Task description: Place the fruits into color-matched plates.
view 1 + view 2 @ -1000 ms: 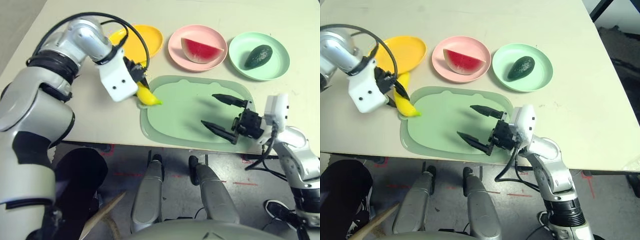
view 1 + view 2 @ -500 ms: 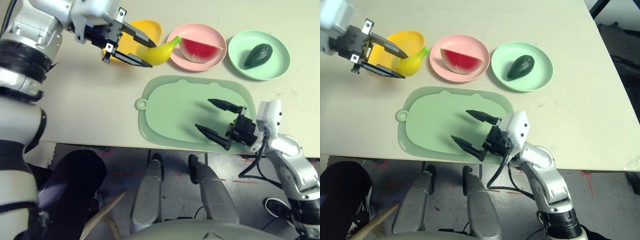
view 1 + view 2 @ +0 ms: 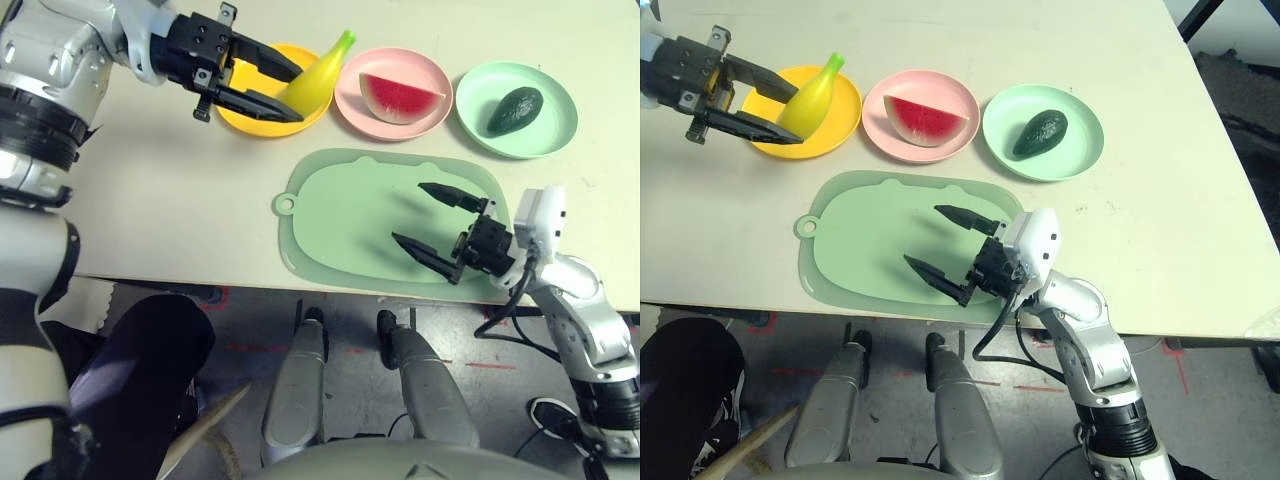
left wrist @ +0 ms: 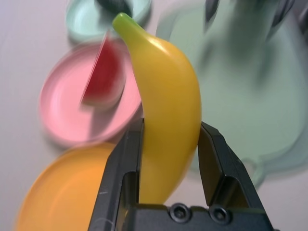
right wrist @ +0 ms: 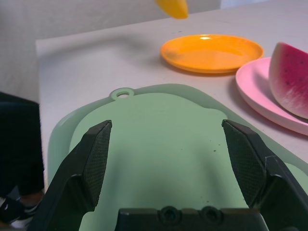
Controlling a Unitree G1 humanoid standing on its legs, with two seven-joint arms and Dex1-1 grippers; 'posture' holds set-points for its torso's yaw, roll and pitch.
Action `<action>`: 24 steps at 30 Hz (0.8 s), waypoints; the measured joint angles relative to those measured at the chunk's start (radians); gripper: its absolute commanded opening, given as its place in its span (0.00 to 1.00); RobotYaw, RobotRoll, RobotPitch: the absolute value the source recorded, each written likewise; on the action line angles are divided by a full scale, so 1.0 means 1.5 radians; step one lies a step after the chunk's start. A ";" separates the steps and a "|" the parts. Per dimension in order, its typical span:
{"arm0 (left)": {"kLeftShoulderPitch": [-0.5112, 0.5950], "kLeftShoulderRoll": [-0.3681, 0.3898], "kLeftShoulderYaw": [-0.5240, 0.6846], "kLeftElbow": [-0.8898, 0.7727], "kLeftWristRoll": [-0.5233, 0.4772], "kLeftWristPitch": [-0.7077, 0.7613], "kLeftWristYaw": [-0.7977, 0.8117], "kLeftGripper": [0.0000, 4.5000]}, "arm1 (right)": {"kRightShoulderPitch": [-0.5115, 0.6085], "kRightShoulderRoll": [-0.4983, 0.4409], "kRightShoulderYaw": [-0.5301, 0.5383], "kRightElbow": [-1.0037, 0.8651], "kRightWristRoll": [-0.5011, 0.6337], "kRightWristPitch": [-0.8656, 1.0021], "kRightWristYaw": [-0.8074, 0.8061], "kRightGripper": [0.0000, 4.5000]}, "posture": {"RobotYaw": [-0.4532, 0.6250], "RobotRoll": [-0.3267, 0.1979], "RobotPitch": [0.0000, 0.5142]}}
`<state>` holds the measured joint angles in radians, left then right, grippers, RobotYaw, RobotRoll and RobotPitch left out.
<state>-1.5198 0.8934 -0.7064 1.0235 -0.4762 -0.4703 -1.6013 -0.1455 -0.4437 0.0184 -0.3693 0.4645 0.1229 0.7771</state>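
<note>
Above the yellow-orange plate (image 3: 262,103), the banana (image 3: 316,82) is hanging in the air, its green tip pointing up and away from the robot. The left gripper (image 3: 262,88) is holding it, with both black fingers (image 4: 124,166) pressing on its sides. The plate under it is carrying nothing. Just beside it, the pink plate (image 3: 350,105) is holding the watermelon wedge (image 3: 400,98), which is standing with the red flesh to the side. Next in the row, the mint green plate (image 3: 555,125) is holding the avocado (image 3: 515,110).

Nearer to the robot, the pale green cutting board (image 3: 340,220) is lying flat, with its small ring handle toward the robot's left. The right gripper (image 3: 432,220) is hovering over the board's right part with its jaws wide apart, gripping nothing.

All is resting on a cream table (image 3: 180,210). Below the table's near edge, a grey floor (image 3: 500,350) with red marks is showing.
</note>
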 measured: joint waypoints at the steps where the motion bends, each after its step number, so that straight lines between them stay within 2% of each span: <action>1: 0.000 -0.010 0.006 0.036 0.048 -0.048 0.005 0.38 | 0.004 0.006 0.000 -0.008 -0.001 0.008 -0.014 1.00 | 0.41 0.62 0.73; 4: 0.001 -0.035 0.026 0.109 0.169 -0.147 0.049 0.38 | 0.014 0.011 0.002 -0.036 -0.010 0.031 -0.052 1.00 | 0.40 0.62 0.73; 6: 0.002 -0.050 0.038 0.139 0.244 -0.193 0.117 0.38 | 0.024 0.014 0.006 -0.057 -0.024 0.046 -0.078 1.00 | 0.39 0.62 0.72; 11: 0.011 -0.081 0.042 0.175 0.397 -0.235 0.287 0.38 | 0.047 0.018 0.021 -0.085 -0.040 0.064 -0.106 1.00 | 0.36 0.62 0.73; 18: 0.012 -0.101 0.057 0.196 0.529 -0.191 0.458 0.38 | 0.062 0.017 0.027 -0.111 -0.051 0.070 -0.121 1.00 | 0.35 0.62 0.74; 24: 0.018 -0.111 0.075 0.206 0.590 -0.157 0.518 0.38 | 0.068 0.017 0.029 -0.116 -0.055 0.070 -0.122 1.00 | 0.35 0.62 0.74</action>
<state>-1.4934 0.7274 -0.5939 1.3319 0.4083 -0.7055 -0.8249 -0.0439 -0.4182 0.0614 -0.5432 0.3827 0.2282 0.5945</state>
